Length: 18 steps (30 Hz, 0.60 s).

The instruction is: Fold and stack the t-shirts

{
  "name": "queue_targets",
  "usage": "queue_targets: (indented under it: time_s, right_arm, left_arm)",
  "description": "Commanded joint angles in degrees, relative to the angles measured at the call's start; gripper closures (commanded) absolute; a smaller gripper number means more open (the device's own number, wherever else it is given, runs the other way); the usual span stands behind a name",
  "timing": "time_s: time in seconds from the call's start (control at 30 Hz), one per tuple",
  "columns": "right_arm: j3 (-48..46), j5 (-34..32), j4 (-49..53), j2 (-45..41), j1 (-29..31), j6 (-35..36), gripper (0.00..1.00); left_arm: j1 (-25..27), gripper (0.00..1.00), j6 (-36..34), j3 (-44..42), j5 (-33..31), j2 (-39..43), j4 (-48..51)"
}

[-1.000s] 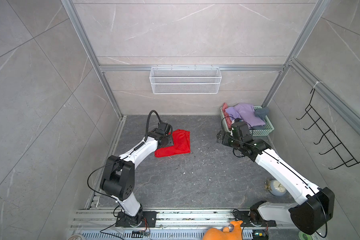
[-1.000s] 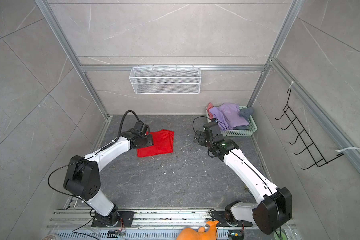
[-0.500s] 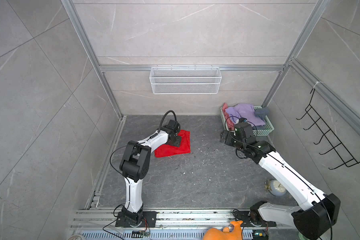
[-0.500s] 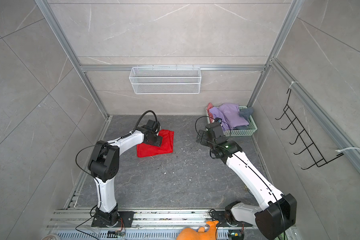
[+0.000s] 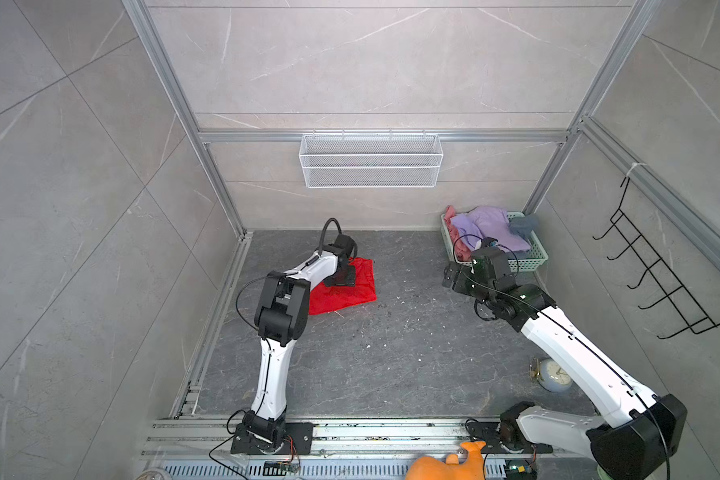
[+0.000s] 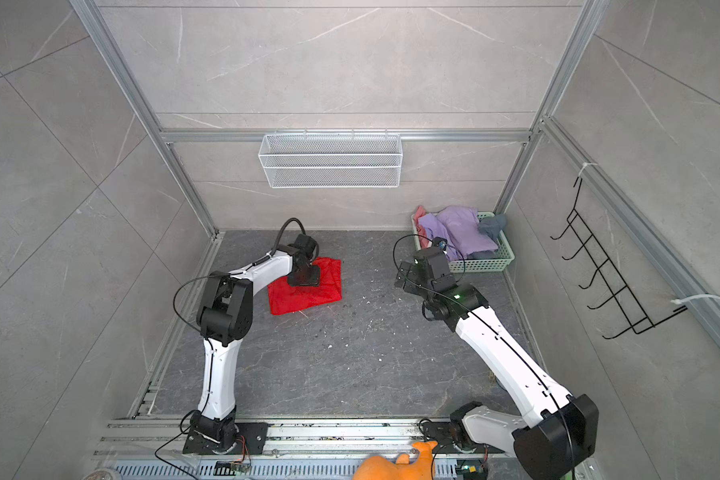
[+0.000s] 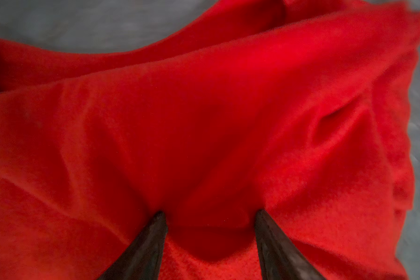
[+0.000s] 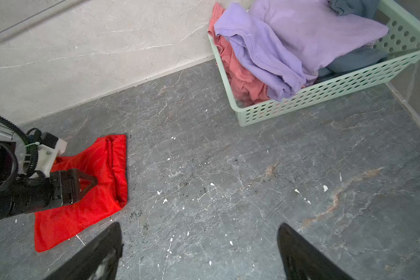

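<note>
A bright red t-shirt [image 5: 352,293] [image 6: 308,297] lies folded into a rough rectangle on the dark floor at the back left. My left gripper [image 5: 344,276] [image 6: 304,276] is down on it, open; in the left wrist view both fingertips [image 7: 160,218] press into the red cloth [image 7: 204,121] without pinching a fold. My right gripper [image 5: 449,278] [image 8: 199,230] hangs open over bare floor, just in front of the green basket [image 5: 533,257] [image 8: 325,94]. The basket holds a lavender t-shirt [image 5: 491,228] [image 8: 301,41], a pink one [image 8: 243,80] and a dark grey one [image 8: 354,60], all crumpled.
A white wire shelf [image 5: 371,166] hangs on the back wall and a black hook rack [image 5: 657,282] on the right wall. A small alarm clock [image 5: 551,374] stands on the floor beside the right arm. An orange plush toy [image 5: 449,461] lies at the front rail.
My left arm's elbow has swung inward and its gripper has slid right, further onto the red t-shirt. My right gripper has drifted slightly right, toward the basket.
</note>
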State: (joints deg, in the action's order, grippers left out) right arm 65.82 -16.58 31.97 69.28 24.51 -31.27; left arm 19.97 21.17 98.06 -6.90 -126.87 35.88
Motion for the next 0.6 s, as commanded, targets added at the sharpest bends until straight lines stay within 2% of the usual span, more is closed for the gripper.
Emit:
queue_targets:
  time_s: [0.0,0.13,0.3,0.57]
  right_arm:
    - [-1.1,-0.97,0.64,-1.47,0.14,0.33,0.0]
    - [-1.63,-0.91,0.29,-1.92,0.1,0.59,0.0]
    - [-2.18,-0.34,-0.56,-2.47,0.14,0.92,0.0]
    - [-1.61,0.94,-1.46,-1.84,0.1,2.06,0.0]
  left_arm:
    - [-7.26,0.39,10.71,-7.44,0.56,2.6,0.79]
    - [-12.44,0.39,15.73,-16.83,-0.83,8.84,-2.12]
    - [-20.02,0.39,22.32,-33.78,-0.74,20.62,-9.19]
    - [-32.49,0.39,29.47,-54.12,-0.24,37.14,-15.89]
